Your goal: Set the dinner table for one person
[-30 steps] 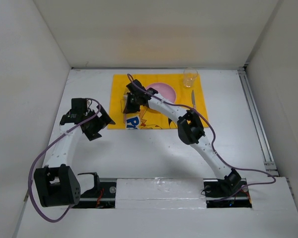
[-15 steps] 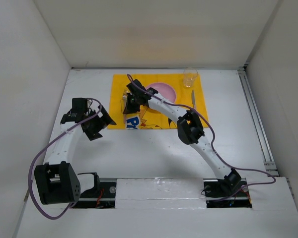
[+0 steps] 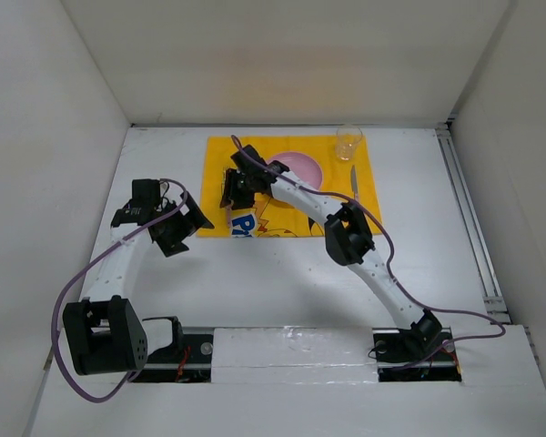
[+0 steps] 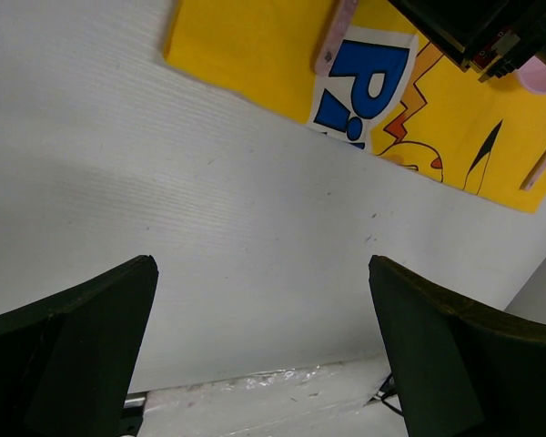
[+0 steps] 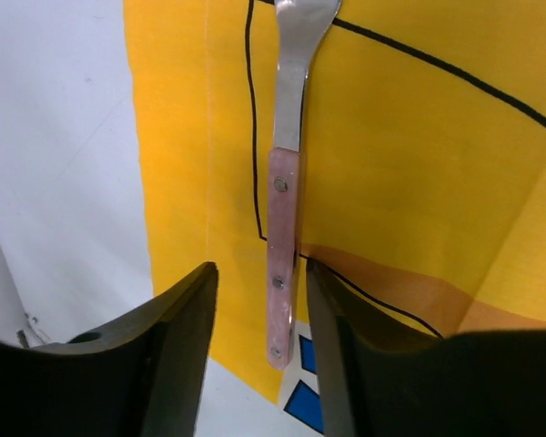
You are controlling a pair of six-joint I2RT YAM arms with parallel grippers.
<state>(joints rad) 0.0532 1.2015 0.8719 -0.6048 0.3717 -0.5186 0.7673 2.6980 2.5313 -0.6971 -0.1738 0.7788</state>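
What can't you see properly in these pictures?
Utensil head: fork or spoon? Cut off by the right wrist view's top edge; under the right gripper in the top view.
Plate: partly hidden by the right arm, top view.
Glass: too small to tell if anything's inside.

Our left arm [image 3: 116, 264] folds at the elbow on its own side, and our left hand [image 3: 193, 218] hangs with fingers spread wide. Our right arm [image 3: 369, 259] stretches forward and leftward; our right hand [image 3: 229, 193] points down, fingers parted narrowly.
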